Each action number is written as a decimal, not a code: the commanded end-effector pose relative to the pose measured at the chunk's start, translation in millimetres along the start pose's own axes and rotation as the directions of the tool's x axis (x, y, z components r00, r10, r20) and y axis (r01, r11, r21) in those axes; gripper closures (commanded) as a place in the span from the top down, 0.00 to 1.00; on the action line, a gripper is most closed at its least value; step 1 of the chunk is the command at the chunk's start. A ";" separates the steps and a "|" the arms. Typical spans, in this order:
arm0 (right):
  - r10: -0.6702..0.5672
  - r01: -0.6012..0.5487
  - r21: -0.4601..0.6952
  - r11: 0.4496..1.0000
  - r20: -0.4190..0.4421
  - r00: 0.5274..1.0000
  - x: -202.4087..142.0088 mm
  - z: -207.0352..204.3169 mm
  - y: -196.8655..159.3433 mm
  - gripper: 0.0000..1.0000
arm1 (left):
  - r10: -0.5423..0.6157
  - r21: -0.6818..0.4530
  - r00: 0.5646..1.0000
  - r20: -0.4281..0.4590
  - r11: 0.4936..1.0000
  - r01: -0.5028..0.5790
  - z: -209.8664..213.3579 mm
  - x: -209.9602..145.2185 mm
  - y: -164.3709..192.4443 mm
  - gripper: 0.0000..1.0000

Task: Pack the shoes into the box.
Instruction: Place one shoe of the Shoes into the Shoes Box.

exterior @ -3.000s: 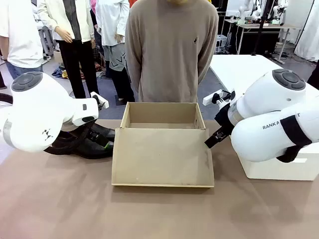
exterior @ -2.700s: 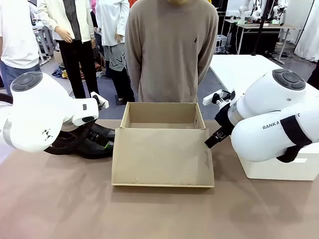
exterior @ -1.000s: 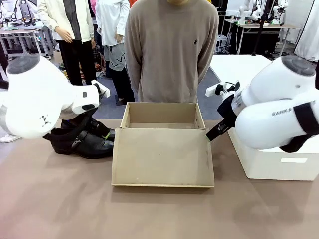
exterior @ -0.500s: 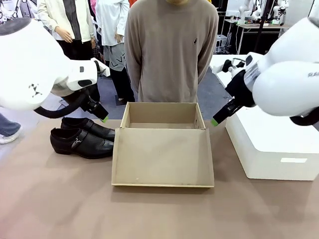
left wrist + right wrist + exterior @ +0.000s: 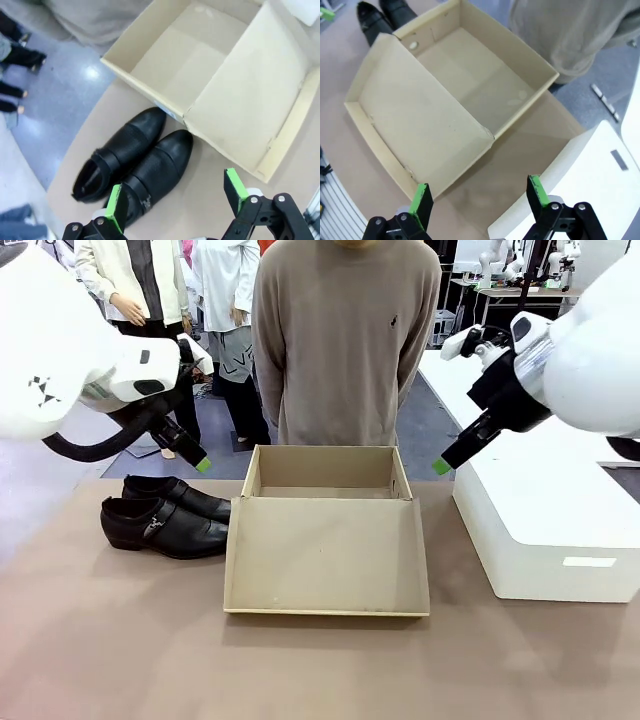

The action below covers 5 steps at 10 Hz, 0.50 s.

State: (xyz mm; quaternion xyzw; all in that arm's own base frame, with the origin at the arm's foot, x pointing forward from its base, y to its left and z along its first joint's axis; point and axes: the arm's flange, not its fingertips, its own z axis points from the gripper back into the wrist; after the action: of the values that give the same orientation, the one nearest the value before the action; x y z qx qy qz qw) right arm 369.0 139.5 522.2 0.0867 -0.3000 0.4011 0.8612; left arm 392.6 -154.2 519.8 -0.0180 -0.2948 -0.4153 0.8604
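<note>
Two glossy black shoes [image 5: 165,515] lie side by side on the table, left of the box, toes toward it; in the left wrist view the shoes [image 5: 135,167] sit just below my fingers. The tan cardboard box [image 5: 326,485] stands open and bare inside at the table's middle, its flap lid [image 5: 326,555] lying flat toward me. Raised above the shoes, my left gripper [image 5: 197,460] [image 5: 175,197] is open and holds nothing. My right gripper [image 5: 441,466] [image 5: 479,196] is open too, hovering beyond the box's right end. The box [image 5: 485,87] shows from above in the right wrist view.
A larger white box [image 5: 545,530] stands at the table's right. A person in a beige sweater [image 5: 345,340] stands at the far side, right behind the cardboard box. The table's front is bare brown surface [image 5: 320,670].
Both arms have lifted up and away from the table. The left gripper rose off the shoes, which now lie uncovered; the right gripper rose from beside the box's right end.
</note>
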 end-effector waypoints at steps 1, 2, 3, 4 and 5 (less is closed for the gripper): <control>0.116 -0.127 0.114 0.985 0.096 0.989 -11.8 11.4 -13.8 1.00 | -0.150 -0.099 0.987 0.064 0.983 0.156 15.0 -6.3 23.1 1.00; 0.156 -0.169 0.130 0.977 0.107 0.982 -13.8 15.4 -20.4 1.00 | -0.193 -0.147 0.978 0.084 0.968 0.204 17.9 -6.7 29.8 1.00; 0.208 -0.228 0.159 0.961 0.131 0.969 -15.8 17.7 -25.6 1.00 | -0.241 -0.193 0.966 0.097 0.947 0.256 19.5 -7.5 37.0 1.00; 0.280 -0.306 0.189 0.933 0.154 0.948 -17.6 19.6 -30.3 1.00 | -0.316 -0.236 0.944 0.099 0.914 0.331 19.1 -7.3 43.7 1.00; 0.322 -0.349 0.178 0.920 0.162 0.933 -17.9 22.1 -35.2 1.00 | -0.366 -0.238 0.926 0.098 0.894 0.378 17.0 -5.3 48.6 1.00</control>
State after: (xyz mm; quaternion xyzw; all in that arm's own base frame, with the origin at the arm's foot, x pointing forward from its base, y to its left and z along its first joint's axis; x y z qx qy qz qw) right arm 366.0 103.4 531.5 0.1339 -0.3163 0.5337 0.7728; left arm 402.5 -120.3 538.4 -0.0792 -0.2731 -0.5780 0.7649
